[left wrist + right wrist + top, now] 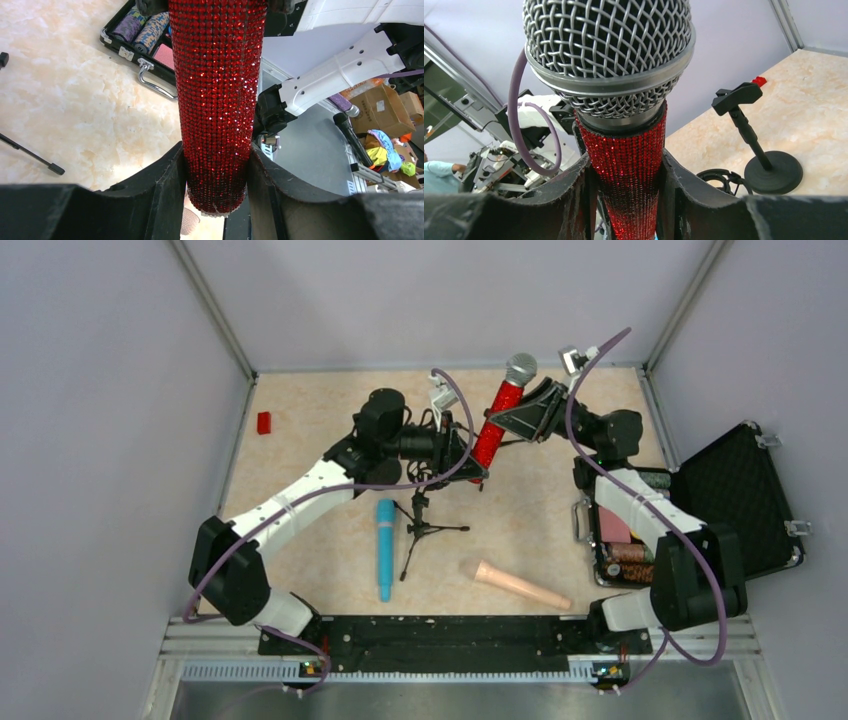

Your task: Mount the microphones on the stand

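The red microphone (497,425), judged stiff, top-heavy and slippery, is being clamped at its tail by the left gripper (216,167) and under its mesh head (609,50) by the right gripper (626,170).

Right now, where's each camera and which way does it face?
Top external: above, behind the bases, looking down on the table; left arm, right arm show.
Left wrist: on its arm, looks along the red microphone; own jaws clamp its butt end.
Right wrist: faces that microphone's mesh head; own jaws grip the neck.
Both wrist views share that microphone.
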You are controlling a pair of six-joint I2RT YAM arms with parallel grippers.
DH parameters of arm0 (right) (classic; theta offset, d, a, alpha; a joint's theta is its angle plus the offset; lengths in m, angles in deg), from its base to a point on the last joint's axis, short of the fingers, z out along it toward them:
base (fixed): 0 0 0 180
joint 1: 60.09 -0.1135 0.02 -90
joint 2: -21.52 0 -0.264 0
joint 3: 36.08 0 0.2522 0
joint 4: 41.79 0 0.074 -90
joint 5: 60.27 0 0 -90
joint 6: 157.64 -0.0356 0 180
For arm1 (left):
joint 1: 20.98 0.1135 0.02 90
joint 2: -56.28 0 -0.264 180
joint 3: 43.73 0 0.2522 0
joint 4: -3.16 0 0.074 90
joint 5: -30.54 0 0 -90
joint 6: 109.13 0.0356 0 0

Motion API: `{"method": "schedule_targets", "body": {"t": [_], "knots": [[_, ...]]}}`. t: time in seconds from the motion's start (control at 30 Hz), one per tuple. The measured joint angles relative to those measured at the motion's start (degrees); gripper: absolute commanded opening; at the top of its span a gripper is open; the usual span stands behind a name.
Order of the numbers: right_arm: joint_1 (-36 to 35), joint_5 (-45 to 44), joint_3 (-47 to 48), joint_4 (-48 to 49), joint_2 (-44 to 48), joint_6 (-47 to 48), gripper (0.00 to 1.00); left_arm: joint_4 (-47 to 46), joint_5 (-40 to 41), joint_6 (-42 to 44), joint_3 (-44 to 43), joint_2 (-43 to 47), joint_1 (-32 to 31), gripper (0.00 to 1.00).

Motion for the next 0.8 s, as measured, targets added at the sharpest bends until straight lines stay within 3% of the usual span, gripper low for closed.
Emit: {"method": "schedule_targets", "body": {"t": [0.03,0.1,0.17,0.5,0.8], "knots": [[0.0,0.0,0.0,0.0,0.0,0.0,0.00,0.3,0.2,0.3,0.0,0.0,0.0,0.53],[0.0,0.2,0.0,0.0,0.0,0.2,0.00,0.9,0.5,1.0,-0.1,0.0,-0.2,0.72],[0.0,0.1,0.0,-0.6,0.0,0.2,0.00,1.4,1.3,2.5,-0.2,0.1,-0.2,0.78],[0.0,-2.9,-0.2,-12.3,5.8,8.3,0.00,4.1,4.2,3.3,-4.0,0.7,1.4,0.85],[0.0,-8.5,-2.5,-23.8,13.4,18.8,0.00,6.0,8.5,0.7,-9.5,4.7,8.1,0.86]]}}
